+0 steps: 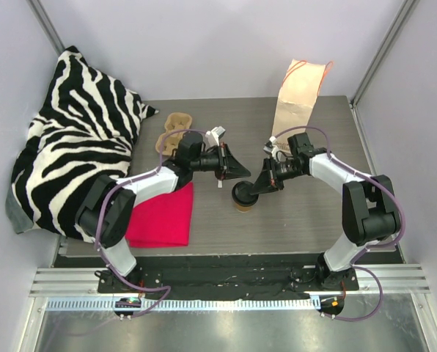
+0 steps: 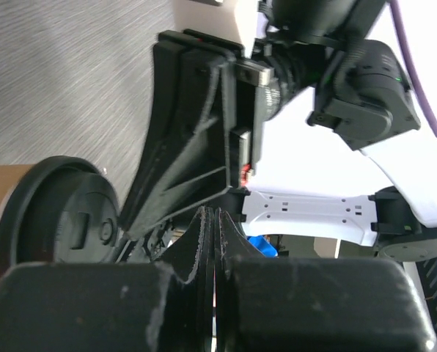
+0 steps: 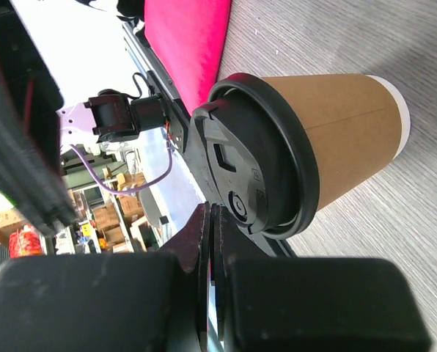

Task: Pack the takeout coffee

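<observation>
Left gripper (image 1: 240,173) and right gripper (image 1: 257,188) are each seen with fingers pressed together on nothing, their tips brought close above the takeout coffee (image 1: 243,201), just beside the rim of its black lid (image 3: 251,169); contact cannot be judged. The cup is stood upright mid-table, with bare tabletop (image 1: 306,220) left open to its right and toward the near edge, while a red cloth (image 1: 163,216) is laid near on its left. A kraft bag (image 1: 298,99) is stood at the far edge, and a pulp carrier (image 1: 173,132) lies beside a zebra cushion (image 1: 79,139).

Zebra cushion (image 1: 79,139), red cloth (image 1: 163,216), pulp cup carrier (image 1: 174,130), kraft paper bag (image 1: 299,99).
</observation>
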Action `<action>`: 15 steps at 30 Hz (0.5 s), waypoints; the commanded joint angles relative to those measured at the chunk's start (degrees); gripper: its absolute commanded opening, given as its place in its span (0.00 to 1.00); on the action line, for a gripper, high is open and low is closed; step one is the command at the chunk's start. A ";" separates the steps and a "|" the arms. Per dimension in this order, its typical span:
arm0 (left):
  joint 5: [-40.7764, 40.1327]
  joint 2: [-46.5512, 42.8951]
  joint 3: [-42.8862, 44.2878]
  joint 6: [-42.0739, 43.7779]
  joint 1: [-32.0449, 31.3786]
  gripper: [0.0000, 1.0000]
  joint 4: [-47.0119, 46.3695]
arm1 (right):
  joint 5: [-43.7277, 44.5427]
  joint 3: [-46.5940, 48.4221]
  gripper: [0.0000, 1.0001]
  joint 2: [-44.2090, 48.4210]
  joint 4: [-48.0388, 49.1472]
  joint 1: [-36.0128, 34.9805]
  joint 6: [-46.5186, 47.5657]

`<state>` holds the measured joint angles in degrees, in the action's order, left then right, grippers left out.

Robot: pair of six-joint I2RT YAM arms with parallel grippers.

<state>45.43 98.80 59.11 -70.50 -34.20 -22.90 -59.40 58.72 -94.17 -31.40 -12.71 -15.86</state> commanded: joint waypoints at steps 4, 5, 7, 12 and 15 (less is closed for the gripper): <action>-1.31 -4.06 -0.66 -0.60 -0.70 0.00 -2.94 | 1.30 -0.27 0.01 0.92 2.04 -0.39 -0.14; -1.57 -3.88 -0.75 -0.52 -0.70 0.00 -2.86 | 2.26 -0.53 0.01 0.48 1.78 -0.30 0.56; -2.01 -3.36 -0.75 -0.17 -0.78 0.00 -2.94 | 2.97 -0.71 0.01 -0.57 1.60 -0.39 1.18; -4.56 0.85 -2.15 2.57 -0.35 0.00 1.10 | 4.99 -0.19 0.01 -2.68 0.73 -0.39 2.23; -7.01 4.19 -4.88 2.73 0.27 0.00 2.50 | 6.48 0.61 0.01 -3.30 -0.33 -0.39 2.93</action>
<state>42.15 98.26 57.78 -69.36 -34.65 -22.65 -58.30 58.30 -95.74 -30.98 -12.75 -15.42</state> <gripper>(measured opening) 0.014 0.048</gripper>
